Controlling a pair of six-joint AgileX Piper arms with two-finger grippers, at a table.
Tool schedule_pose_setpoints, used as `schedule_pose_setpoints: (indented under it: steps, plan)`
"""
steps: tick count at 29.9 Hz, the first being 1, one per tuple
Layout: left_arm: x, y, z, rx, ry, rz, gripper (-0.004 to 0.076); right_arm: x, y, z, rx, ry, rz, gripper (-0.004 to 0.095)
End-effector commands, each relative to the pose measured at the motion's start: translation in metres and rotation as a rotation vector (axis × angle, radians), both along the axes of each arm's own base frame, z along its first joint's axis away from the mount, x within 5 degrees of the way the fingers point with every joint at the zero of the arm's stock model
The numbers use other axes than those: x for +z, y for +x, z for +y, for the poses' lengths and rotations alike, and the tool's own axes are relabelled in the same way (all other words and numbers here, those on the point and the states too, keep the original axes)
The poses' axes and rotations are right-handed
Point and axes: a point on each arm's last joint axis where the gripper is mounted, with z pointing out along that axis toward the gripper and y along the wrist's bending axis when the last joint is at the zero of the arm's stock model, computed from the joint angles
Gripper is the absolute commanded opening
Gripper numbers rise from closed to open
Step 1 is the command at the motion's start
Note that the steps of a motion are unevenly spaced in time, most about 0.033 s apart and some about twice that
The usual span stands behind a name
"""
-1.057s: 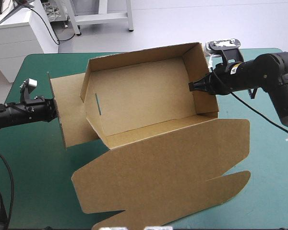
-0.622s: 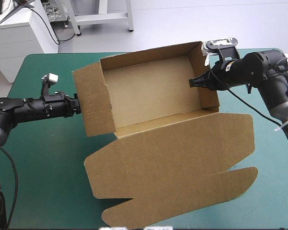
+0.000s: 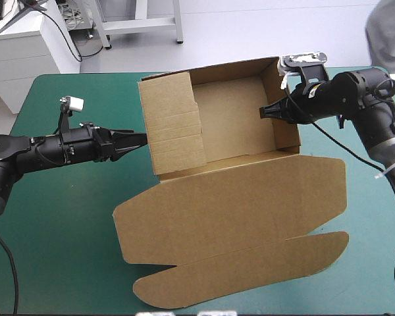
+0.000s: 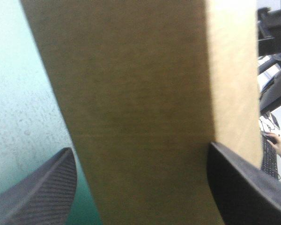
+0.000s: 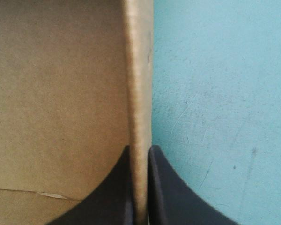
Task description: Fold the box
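The box [image 3: 230, 197] sits mid-table [image 3: 66, 217] as an open tray, its far side close to the far edge. The lid [image 3: 237, 191] lies flat on the teal-green cover, running out towards the near edge. The lid's long tuck flap [image 3: 243, 280] lies flat just beyond it, nearest the robot.

Over on the left, the left pincer [image 3: 139, 138] comes in level, with its tips right up against the outside of the left flap [image 3: 174, 125]. That creased flap stands up and leans in over the tray floor [image 3: 234, 122]. From the wrist, the left pincer [image 4: 140, 147] is spread wide, one black finger [image 4: 37, 192] out at each side. The brown board [image 4: 140, 93] fills the space between and ahead of them. The table [image 4: 18, 93] shows beside the board.

Now the right side. The right pincer [image 3: 266, 112] reaches in across the right wall [image 3: 286, 112] from outside, tips inside the tray. Its wrist view settles it: the right pincer [image 5: 140, 147] is pinched all but closed on the wall's top edge [image 5: 139, 70], one finger on each face. The inside of the box [image 5: 61, 93] is on one side of the wall and the bare table [image 5: 215, 93] on the other.

The far wall [image 3: 210, 69] stands upright, and the right wall too.
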Motion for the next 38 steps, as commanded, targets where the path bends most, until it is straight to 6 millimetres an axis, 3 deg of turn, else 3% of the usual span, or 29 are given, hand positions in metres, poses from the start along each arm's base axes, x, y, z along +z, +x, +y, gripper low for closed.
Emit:
schedule_pose_setpoints:
  steps: [1,9,15,21,25,30,38]
  plan:
    - [0.034,-0.022,-0.01,-0.094,-0.129,-0.097,0.0546,0.025,-0.009,-0.002,-0.017,0.076,-0.112,-0.0017]
    - [0.041,-0.026,-0.01,-0.088,-0.172,-0.098,0.0546,0.025,-0.011,0.003,-0.014,0.089,-0.095,-0.0016]
    - [0.039,-0.024,-0.01,-0.047,-0.145,-0.079,0.0546,0.027,-0.016,0.024,0.012,0.096,-0.132,-0.0008]
    - [0.03,-0.025,-0.016,0.192,0.03,0.064,0.0546,0.029,-0.022,0.043,0.004,0.074,-0.173,-0.0007]
    - [0.038,-0.034,-0.022,0.294,0.055,0.055,0.0538,0.031,-0.026,0.053,0.009,0.07,-0.195,-0.0007]
    - [0.045,-0.043,-0.027,0.316,0.142,0.013,0.0455,0.031,-0.031,0.062,0.024,0.055,-0.211,-0.0005]
    - [0.07,-0.049,-0.025,0.359,0.196,0.027,0.0452,0.032,-0.038,0.074,0.018,0.026,-0.234,-0.0005]
